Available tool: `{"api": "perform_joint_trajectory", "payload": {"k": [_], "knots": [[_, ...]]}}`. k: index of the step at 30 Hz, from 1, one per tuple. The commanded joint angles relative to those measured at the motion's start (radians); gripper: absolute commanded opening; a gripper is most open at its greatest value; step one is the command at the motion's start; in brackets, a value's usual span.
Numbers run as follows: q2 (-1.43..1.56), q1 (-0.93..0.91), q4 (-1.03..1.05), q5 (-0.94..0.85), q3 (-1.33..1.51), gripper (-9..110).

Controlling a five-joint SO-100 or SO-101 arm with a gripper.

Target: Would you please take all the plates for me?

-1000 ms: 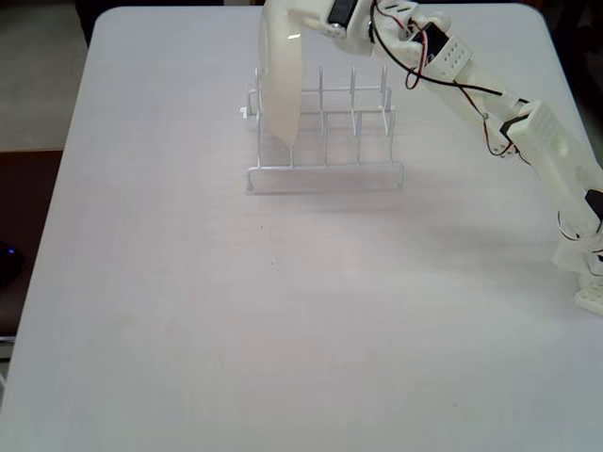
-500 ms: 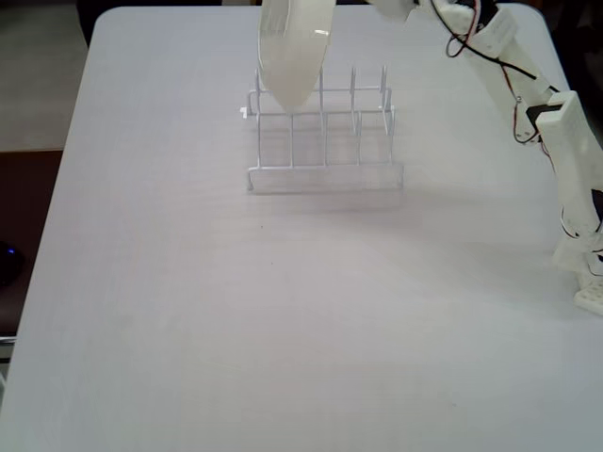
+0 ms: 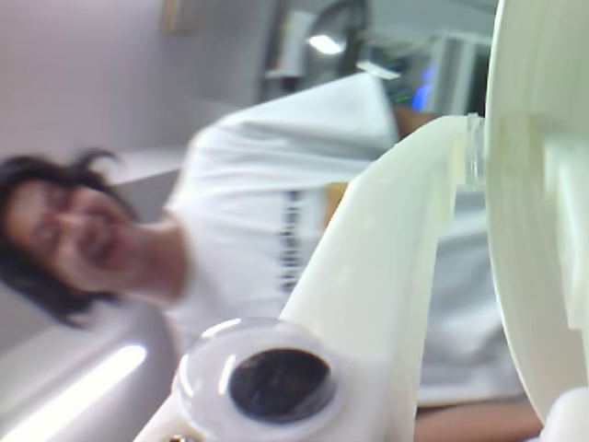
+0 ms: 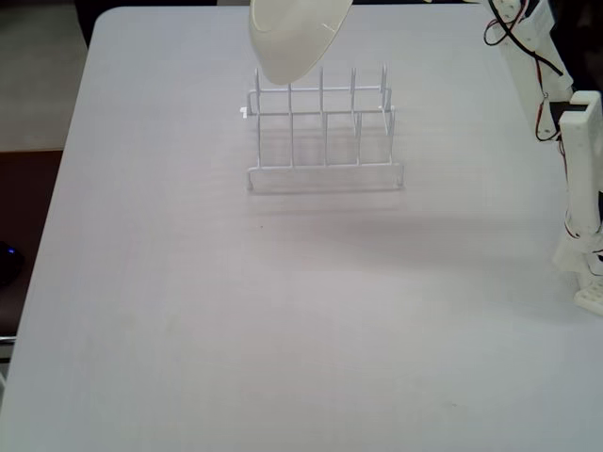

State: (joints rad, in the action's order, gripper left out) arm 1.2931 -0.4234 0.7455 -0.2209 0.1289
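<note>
A cream-white plate [image 4: 294, 40] hangs tilted in the air above the left end of the white wire rack [image 4: 325, 141] in the fixed view, its top cut off by the frame edge. In the wrist view the same plate [image 3: 538, 239] fills the right side, seen edge-on. My gripper [image 3: 474, 152] is shut on its rim, with one white finger [image 3: 396, 258] pressed against the plate. The fixed view does not show the gripper itself, only the arm [image 4: 575, 160] at the right. No other plates are visible, and the rack's slots hold nothing.
The rack stands at the back middle of the white table [image 4: 283, 320]. The arm's base [image 4: 589, 273] sits at the table's right edge. A blurred person in a white shirt [image 3: 267, 221] appears behind the gripper in the wrist view.
The cream-white plate has risen out of the rack's left slot and now hangs tilted above it. The arm has lifted and drawn back toward the upper right.
</note>
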Motion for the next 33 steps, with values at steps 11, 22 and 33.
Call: {"api": "perform_joint_trajectory", "payload": {"k": [11, 22, 33], "knots": [[0.161, 0.397, 0.009, 0.186, -0.058, -1], [0.160, 0.558, -0.101, 0.233, 0.032, -1], [0.155, 0.575, -0.152, 0.253, 0.083, -1]]}}
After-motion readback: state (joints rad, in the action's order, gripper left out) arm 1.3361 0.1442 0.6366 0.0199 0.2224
